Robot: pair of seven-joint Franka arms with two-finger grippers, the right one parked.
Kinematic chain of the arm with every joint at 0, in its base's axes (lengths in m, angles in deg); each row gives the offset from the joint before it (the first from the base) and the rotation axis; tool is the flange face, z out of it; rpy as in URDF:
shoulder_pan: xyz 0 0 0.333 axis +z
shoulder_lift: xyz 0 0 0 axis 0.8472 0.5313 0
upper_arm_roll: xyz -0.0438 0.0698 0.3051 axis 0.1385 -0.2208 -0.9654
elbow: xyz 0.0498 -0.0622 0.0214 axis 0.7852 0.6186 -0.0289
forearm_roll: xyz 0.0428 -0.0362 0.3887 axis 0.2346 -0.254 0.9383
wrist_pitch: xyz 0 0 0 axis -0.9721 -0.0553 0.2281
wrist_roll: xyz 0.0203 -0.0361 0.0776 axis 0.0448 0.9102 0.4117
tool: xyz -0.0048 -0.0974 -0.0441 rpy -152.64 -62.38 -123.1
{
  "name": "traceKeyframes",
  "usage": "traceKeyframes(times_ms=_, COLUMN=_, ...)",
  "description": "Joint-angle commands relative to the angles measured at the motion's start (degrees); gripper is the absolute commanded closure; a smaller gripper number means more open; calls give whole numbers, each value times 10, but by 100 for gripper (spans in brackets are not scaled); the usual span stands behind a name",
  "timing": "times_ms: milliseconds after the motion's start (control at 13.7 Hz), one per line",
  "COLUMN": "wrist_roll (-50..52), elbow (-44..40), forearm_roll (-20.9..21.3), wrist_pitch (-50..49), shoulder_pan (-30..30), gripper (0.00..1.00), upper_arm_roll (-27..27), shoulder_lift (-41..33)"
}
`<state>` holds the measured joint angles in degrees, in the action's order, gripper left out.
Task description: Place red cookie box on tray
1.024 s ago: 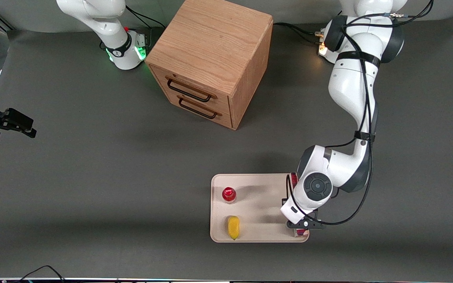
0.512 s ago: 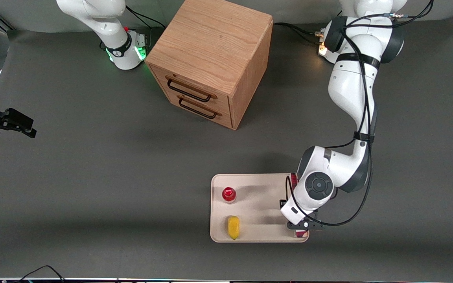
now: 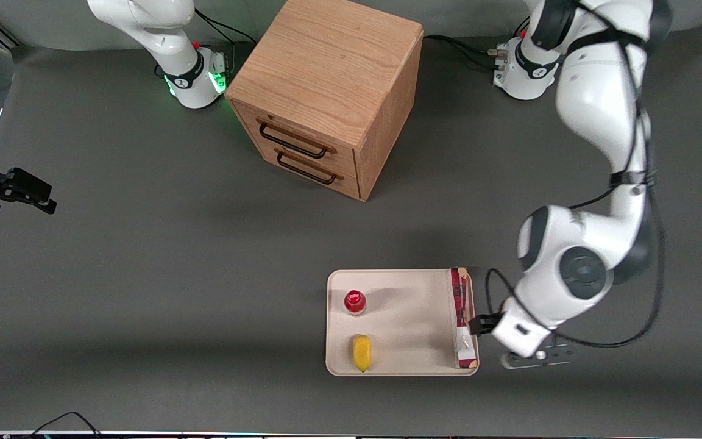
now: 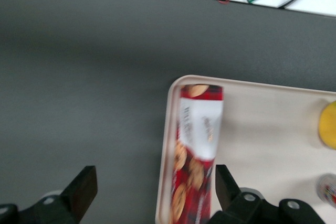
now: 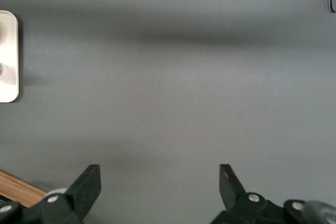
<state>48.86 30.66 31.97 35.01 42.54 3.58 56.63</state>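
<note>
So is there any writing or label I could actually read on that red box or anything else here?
Red cookie box: print on its white panel, too blurred to read.
Red-capped bottle and yellow item on the tray: no legible text.
Wooden drawer cabinet: no writing shows.
The gripper, open beside the tray's edge, carries no readable label.

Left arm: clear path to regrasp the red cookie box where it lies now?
Probably yes. The red cookie box lies along the tray edge nearest the open gripper, which hovers just outside that edge. Nothing sits between them; the bottle and yellow item are farther along the tray.
</note>
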Motion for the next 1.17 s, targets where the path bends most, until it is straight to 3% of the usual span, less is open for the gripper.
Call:
traceKeyframes(times_ms=0, wrist_roll=-29, elbow=77, forearm_roll=-15, wrist_pitch=-90, shoulder_pan=37, gripper=0, upper_arm_roll=4, shoulder_lift=-114)
traceKeyframes(times_ms=146, wrist_roll=-68, elbow=89, forearm_roll=-9, wrist_pitch=-153, shoulder_pan=74, gripper=0, upper_arm_roll=11, shoulder_lift=-161)
traceKeyframes(times_ms=439, wrist_roll=-140, elbow=231, forearm_roll=21, wrist_pitch=-141, shoulder_pan=140, gripper=0, upper_arm_roll=22, shoulder_lift=-285)
traceKeyframes(times_ms=732, wrist_roll=-153, elbow=307, forearm_roll=51, wrist_pitch=-152, shoulder_pan=177, gripper=0, upper_arm_roll=36, shoulder_lift=-389)
traceKeyframes(times_ms=1098, wrist_roll=-181, elbow=316, forearm_roll=51, wrist_pitch=-177, shoulder_pan=185, gripper=0, upper_arm_roll=38, shoulder_lift=-429)
